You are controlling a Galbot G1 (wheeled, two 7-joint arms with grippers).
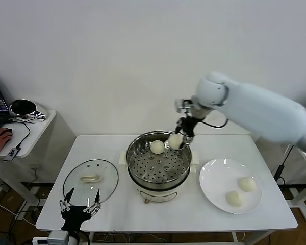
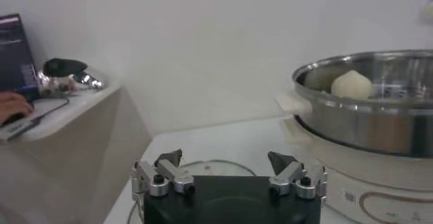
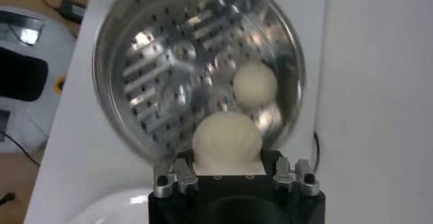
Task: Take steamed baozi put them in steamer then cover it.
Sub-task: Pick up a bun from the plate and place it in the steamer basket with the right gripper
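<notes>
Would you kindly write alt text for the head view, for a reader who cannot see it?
The right gripper holds a bun over the back rim of the steamer, where one bun already sits on the tray. Two buns wait on the plate to the right; the glass lid lies left, the open left gripper beside it.

Bright, even indoor light; glare streaks the steamer [image 3: 196,70] tray, and both wrist views look soft.
</notes>
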